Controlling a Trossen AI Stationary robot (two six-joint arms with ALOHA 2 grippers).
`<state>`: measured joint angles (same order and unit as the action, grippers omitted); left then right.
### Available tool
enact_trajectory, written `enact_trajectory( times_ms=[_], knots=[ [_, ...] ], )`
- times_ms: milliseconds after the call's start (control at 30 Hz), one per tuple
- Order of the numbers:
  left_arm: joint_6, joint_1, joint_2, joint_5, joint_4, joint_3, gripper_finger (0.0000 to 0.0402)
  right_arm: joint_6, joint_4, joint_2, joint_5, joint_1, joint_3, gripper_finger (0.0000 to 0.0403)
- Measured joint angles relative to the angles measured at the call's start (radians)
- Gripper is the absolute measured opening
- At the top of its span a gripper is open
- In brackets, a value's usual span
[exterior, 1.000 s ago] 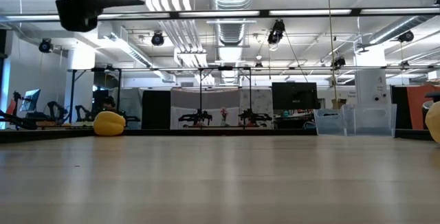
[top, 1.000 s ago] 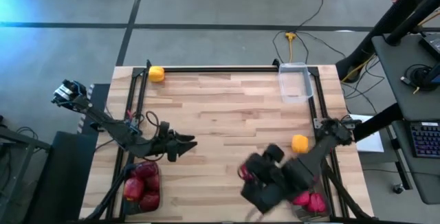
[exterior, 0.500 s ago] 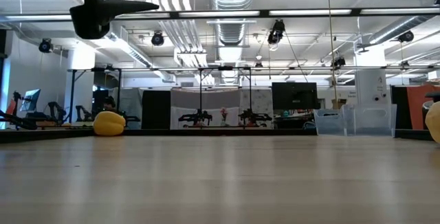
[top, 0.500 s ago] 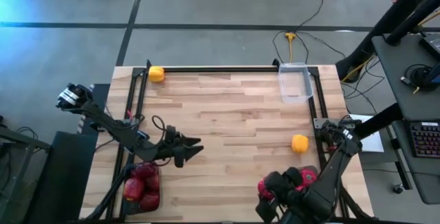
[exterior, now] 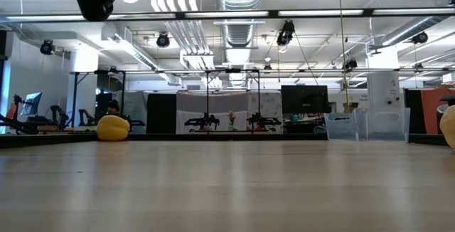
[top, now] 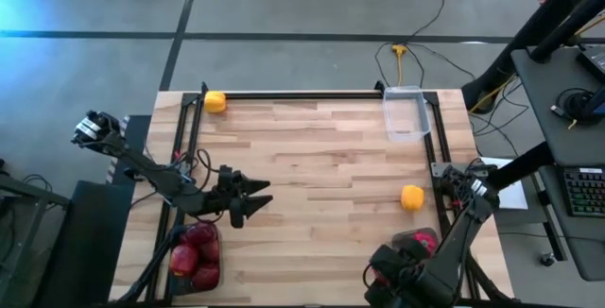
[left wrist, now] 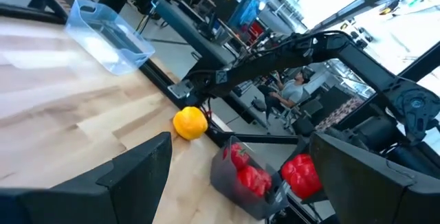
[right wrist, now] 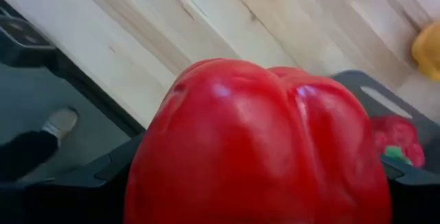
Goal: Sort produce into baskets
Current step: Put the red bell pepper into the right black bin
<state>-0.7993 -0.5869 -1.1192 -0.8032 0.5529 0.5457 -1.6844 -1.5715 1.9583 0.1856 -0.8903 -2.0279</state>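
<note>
My right gripper (top: 389,272) is at the table's near right, shut on a red pepper (right wrist: 261,148) that fills its wrist view. Beside it stands a dark basket (top: 430,251) with red peppers (left wrist: 246,176) in it. My left gripper (top: 251,202) is open and empty above the table's near left, next to a dark basket (top: 194,256) of dark red apples. One yellow-orange fruit (top: 412,196) lies on the table near the right edge. The other (top: 216,102) lies at the far left corner. My right gripper pinches the red pepper between its two fingers, which show as dark shapes on either side of it (right wrist: 103,176). The left wrist view shows the pepper (left wrist: 300,172) lifted clear of the table, just on the near side of the pepper basket.
A clear basket (top: 405,114) stands at the far right corner. It also shows in the low view (exterior: 366,125). Black rails run along the table's left, far and right edges. Bare wood lies in the table's middle.
My right gripper has carried the red pepper from the table's near middle toward the near right corner, to beside the pepper basket. My left gripper has risen a little and stays open.
</note>
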Motion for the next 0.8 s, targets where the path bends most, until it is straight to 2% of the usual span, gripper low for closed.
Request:
enact_trajectory(
  times_ms=[333,433,600,800],
  knots=[
    [0.007,0.0,0.007,0.0,-0.044,0.0,0.0326,-0.051,0.001,-0.001,-0.21,-0.052,0.141,0.0321],
    [0.007,0.004,0.008,0.0,-0.047,0.0,0.0326,-0.052,0.002,-0.024,-0.222,-0.058,0.231,0.0317],
    [0.013,0.027,0.008,0.0,-0.058,0.0,0.0326,-0.046,0.013,-0.102,-0.219,0.022,0.406,0.0318],
    [0.023,0.035,0.008,0.0,-0.061,0.0,0.0326,-0.014,0.141,-0.208,-0.252,0.078,0.611,0.0324]
  ],
)
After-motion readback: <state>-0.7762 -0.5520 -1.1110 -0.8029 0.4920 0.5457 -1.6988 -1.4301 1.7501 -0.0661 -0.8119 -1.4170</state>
